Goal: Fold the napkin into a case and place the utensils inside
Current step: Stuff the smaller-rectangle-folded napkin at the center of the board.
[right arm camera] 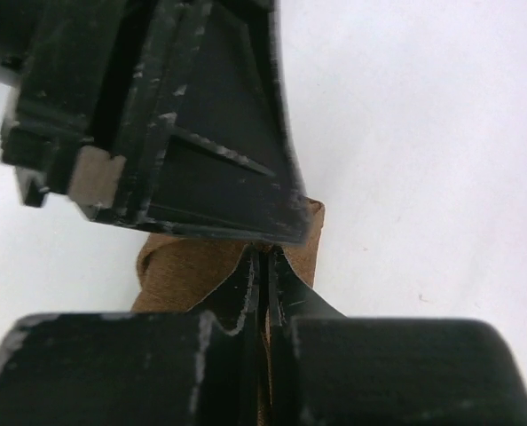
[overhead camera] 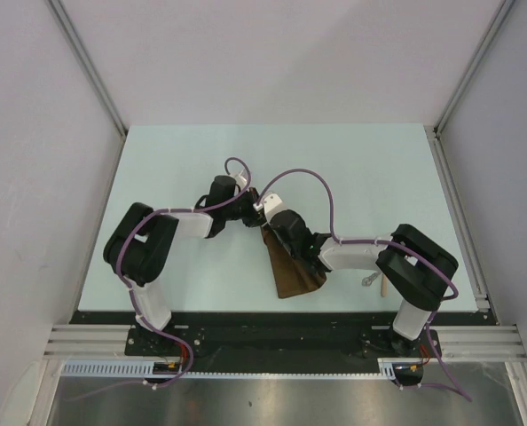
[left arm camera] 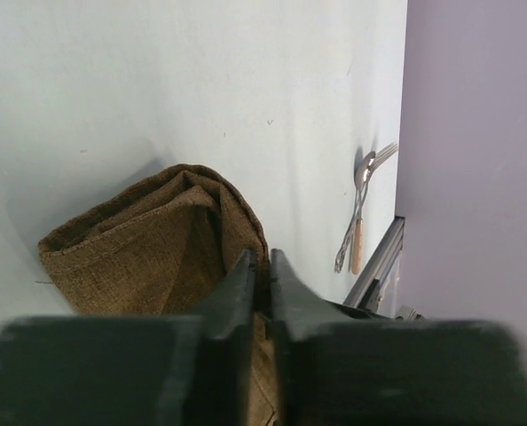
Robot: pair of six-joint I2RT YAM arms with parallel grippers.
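Observation:
The dark-brown napkin (overhead camera: 293, 266) lies folded into a narrow wedge near the table's front middle. My left gripper (overhead camera: 255, 213) is shut on its far tip; the left wrist view shows the cloth (left arm camera: 148, 244) bunched under the closed fingers (left arm camera: 246, 280). My right gripper (overhead camera: 272, 229) is shut on the same end of the napkin (right arm camera: 184, 266), right next to the left gripper's body (right arm camera: 192, 124). The utensils (overhead camera: 377, 282), a spoon and a fork with a pale tan handle (left arm camera: 358, 244), lie on the table at the front right, partly hidden by my right arm.
The pale table (overhead camera: 334, 169) is framed by grey walls (overhead camera: 33, 133). A metal rail (overhead camera: 263, 337) runs along the front edge, with both arm bases on it. The two wrists sit very close together above the napkin's tip.

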